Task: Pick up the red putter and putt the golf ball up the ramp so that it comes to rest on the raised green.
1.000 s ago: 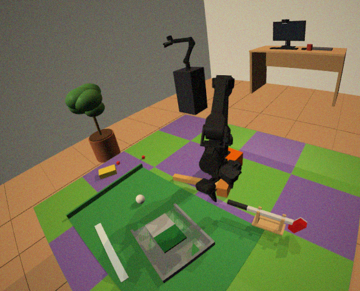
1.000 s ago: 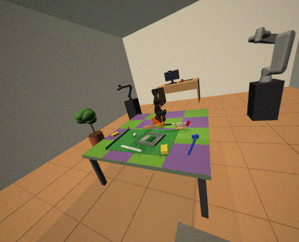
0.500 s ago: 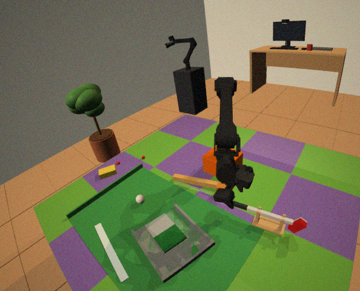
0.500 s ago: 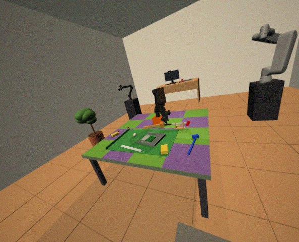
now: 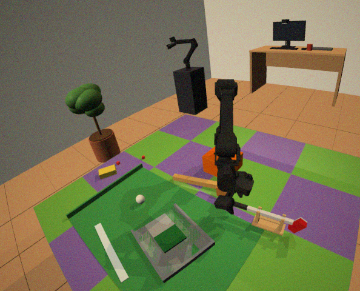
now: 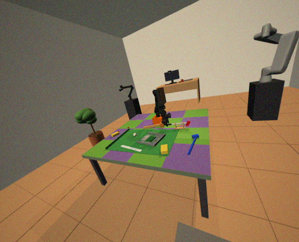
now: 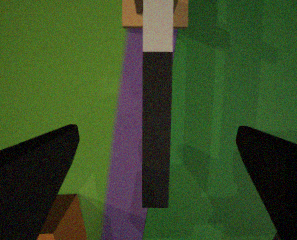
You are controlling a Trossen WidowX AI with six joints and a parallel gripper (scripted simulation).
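The red putter [image 5: 297, 224] [image 6: 188, 123] [image 7: 156, 170] lies across a small wooden stand [image 5: 266, 227] [image 6: 179, 128] [image 7: 133, 21], with its red head beyond the stand and its black grip toward the arm. My gripper [image 5: 231, 209] [image 6: 166, 125] [image 7: 157, 133] is open and empty, pointing down at the black grip. In the wrist view the grip runs midway between the fingers, touching neither. The white golf ball [image 5: 140, 199] [image 6: 134, 134] rests on the green mat. The raised green [image 5: 170, 238] [image 6: 151, 138] sits inside grey walls, with the pale ramp [image 5: 162, 224] on its ball side.
A wooden mallet [image 5: 194, 180] [image 6: 151, 126] lies near the orange base [image 5: 209, 162] [image 6: 156, 120]. A dark rail [image 5: 105, 190] [image 6: 117, 138] edges the mat. A white strip [image 5: 111, 251] [image 6: 131, 148], yellow blocks [image 5: 107, 171] [image 6: 164, 149] and a blue mallet [image 6: 192, 145] lie farther off.
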